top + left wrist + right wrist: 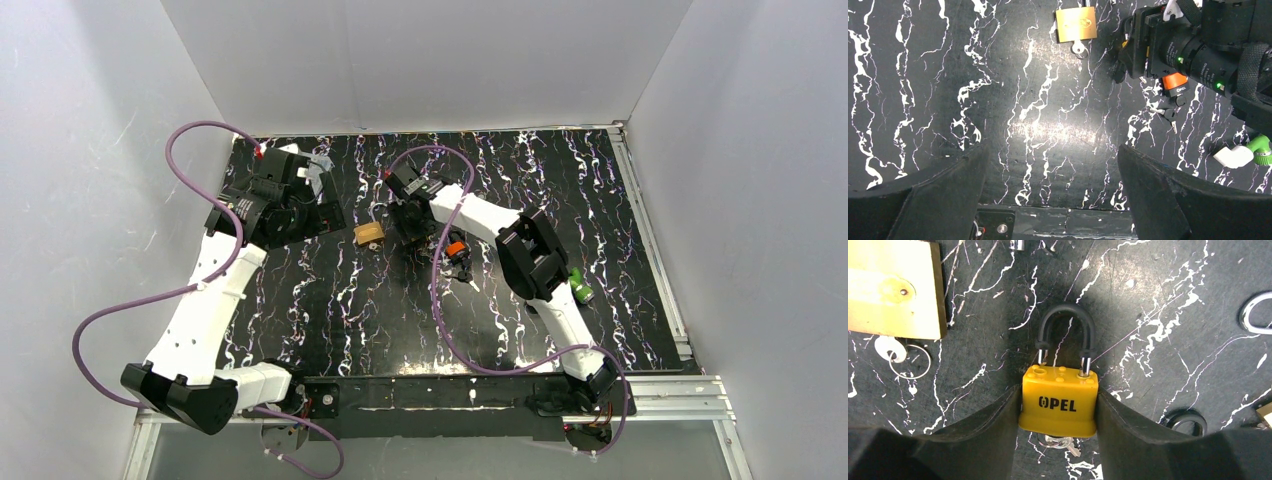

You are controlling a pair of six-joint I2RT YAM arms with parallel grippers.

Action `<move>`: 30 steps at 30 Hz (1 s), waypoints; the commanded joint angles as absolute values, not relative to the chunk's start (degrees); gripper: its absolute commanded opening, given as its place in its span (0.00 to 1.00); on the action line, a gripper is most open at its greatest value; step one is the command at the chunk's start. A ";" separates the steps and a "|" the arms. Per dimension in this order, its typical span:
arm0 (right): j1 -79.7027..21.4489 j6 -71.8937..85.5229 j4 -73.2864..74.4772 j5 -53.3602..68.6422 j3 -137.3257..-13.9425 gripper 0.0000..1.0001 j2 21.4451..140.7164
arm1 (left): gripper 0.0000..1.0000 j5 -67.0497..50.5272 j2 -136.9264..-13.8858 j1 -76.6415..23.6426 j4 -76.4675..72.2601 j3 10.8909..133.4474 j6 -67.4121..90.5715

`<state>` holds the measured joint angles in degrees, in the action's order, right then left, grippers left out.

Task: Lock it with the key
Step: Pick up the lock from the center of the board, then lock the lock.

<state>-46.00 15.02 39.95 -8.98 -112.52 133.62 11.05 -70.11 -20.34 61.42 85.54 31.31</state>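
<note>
A yellow padlock (1058, 402) marked OPEL sits between my right gripper's (1058, 412) black fingers (988, 430), which are shut on its body. Its black shackle (1064, 322) is raised, the left leg out of its hole. A silver key on a ring (1058, 442) hangs at the lock's bottom. In the top view my right gripper (412, 222) is at the table's middle back. My left gripper (1053, 165) is open and empty, high over the mat, at the back left (312, 215).
A brass padlock (893, 290) with a key ring (908, 360) lies left of the yellow one; it also shows in the left wrist view (1076, 24). An orange padlock (1174, 81) and loose keys (1170, 114) lie beside the right arm. A green-and-white object (1260, 150) lies further right.
</note>
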 commanded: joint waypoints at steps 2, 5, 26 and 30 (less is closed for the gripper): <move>-45.69 15.58 38.78 -10.08 -109.04 0.07 127.27 | 0.99 7.25 -69.85 -20.22 58.80 84.10 28.67; -45.38 15.01 37.77 -9.20 -105.59 0.01 119.35 | 0.99 3.13 -69.67 -20.22 56.68 83.61 26.88; -45.63 7.38 28.32 28.87 -73.77 0.01 64.39 | 0.84 -44.00 -69.74 -21.21 48.45 87.20 19.64; -46.20 6.26 29.38 29.36 -75.18 0.01 62.27 | 0.77 -48.55 -70.98 -24.10 48.70 87.38 22.57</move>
